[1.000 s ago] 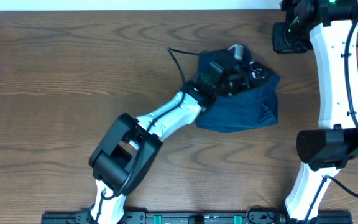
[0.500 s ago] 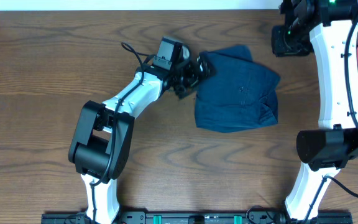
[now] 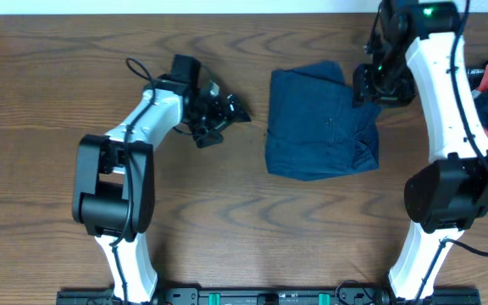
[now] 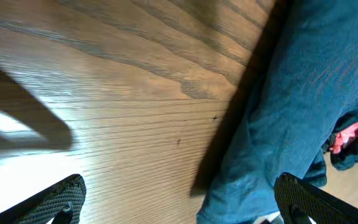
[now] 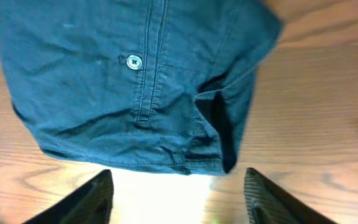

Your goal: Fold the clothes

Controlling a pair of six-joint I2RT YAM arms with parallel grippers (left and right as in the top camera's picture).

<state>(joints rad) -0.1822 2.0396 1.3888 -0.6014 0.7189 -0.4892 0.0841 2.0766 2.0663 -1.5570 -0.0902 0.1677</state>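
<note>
Navy shorts (image 3: pixel 322 123) lie folded in a compact block on the table (image 3: pixel 58 186), right of centre | left gripper (image 3: pixel 225 124) wide, empty, apart at their left, seemingly giving room | right gripper (image 3: pixel 371 86) wide above their far right corner, probably for another fold

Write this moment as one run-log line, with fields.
task: fold clothes | shorts: folded, on table | left gripper: open, empty, beside shorts, apart | right gripper: open, empty, over shorts' edge
</note>
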